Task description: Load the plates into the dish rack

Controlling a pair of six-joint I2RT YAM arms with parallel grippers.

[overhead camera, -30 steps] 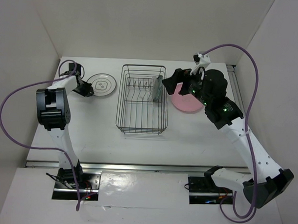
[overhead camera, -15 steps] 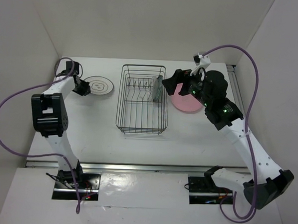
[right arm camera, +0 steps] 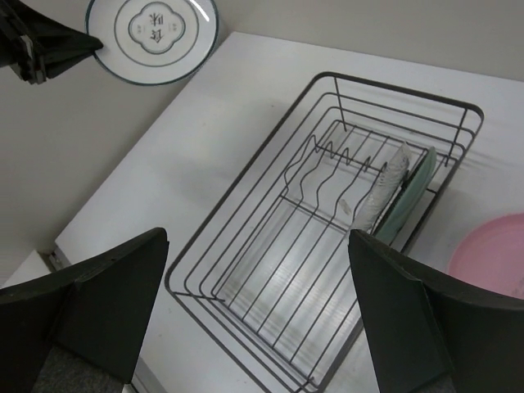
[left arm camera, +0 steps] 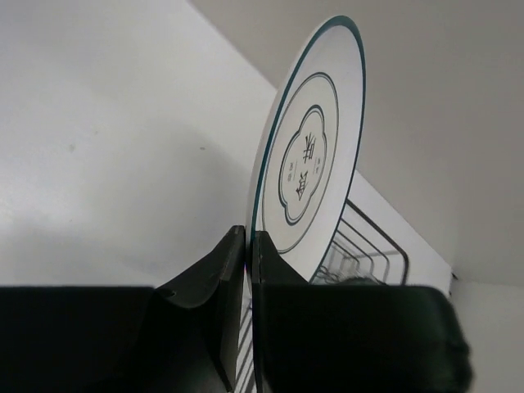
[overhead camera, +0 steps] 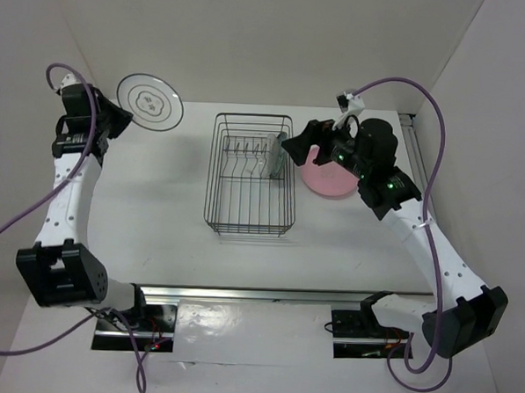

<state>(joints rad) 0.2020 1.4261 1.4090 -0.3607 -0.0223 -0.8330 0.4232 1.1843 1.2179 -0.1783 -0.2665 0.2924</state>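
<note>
My left gripper (overhead camera: 113, 114) is shut on the rim of the white plate with grey rings (overhead camera: 150, 103) and holds it up in the air at the far left, left of the black wire dish rack (overhead camera: 248, 215). In the left wrist view the plate (left arm camera: 315, 164) stands on edge between my fingers (left arm camera: 214, 278). The teal plate (overhead camera: 277, 158) and the clear glass plate (right arm camera: 385, 192) stand upright in the rack's right end. The pink plate (overhead camera: 329, 181) lies flat on the table, right of the rack. My right gripper (overhead camera: 293, 145) is open and empty, hovering above the rack's right side.
White walls close in the table at the back and on both sides. The rack's prongs (right arm camera: 332, 160) left of the standing plates hold nothing. A purple cable (overhead camera: 442, 127) loops above my right arm.
My left gripper has lifted the white ringed plate off the table and carried it up and to the left, tilting it on edge. My right arm has barely moved.
</note>
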